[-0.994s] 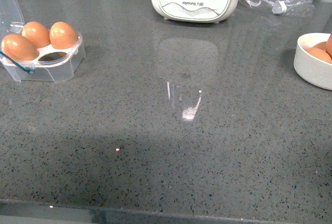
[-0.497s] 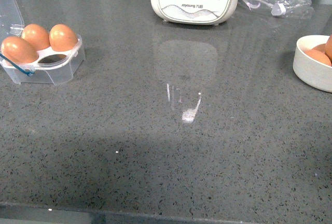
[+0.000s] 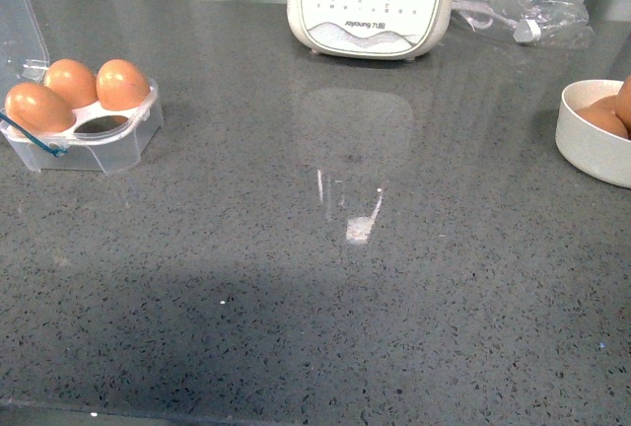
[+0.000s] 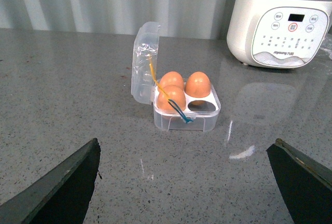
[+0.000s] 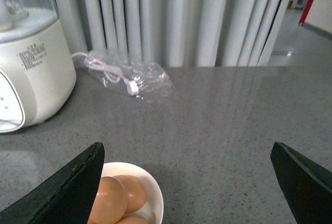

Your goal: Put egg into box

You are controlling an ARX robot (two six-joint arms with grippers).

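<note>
The box point(image 3: 84, 132) sits at the left edge of the grey countertop point(image 3: 296, 298), toward its far side, with the clear lid point(image 4: 143, 60) swung up and standing open. Three brown eggs point(image 4: 171, 98) fill three of its cells. The fourth cell point(image 3: 99, 126), the near one on the side toward the middle of the countertop, is empty.

At the right edge stands a white bowl point(image 5: 154, 197) with the egg point(image 5: 107, 201) lying in it against at least one more just like it (a third is only half in view).

The left gripper point(image 4: 185, 143) hangs above the countertop facing the box, jaws spread wide and holding nothing. The right gripper point(image 5: 187, 147) hangs over the bowl, jaws likewise wide apart and empty.

A white appliance point(image 3: 373, 2) stands at the middle of the far edge, and a clear plastic bag point(image 3: 527, 2) lies near the far right corner.
</note>
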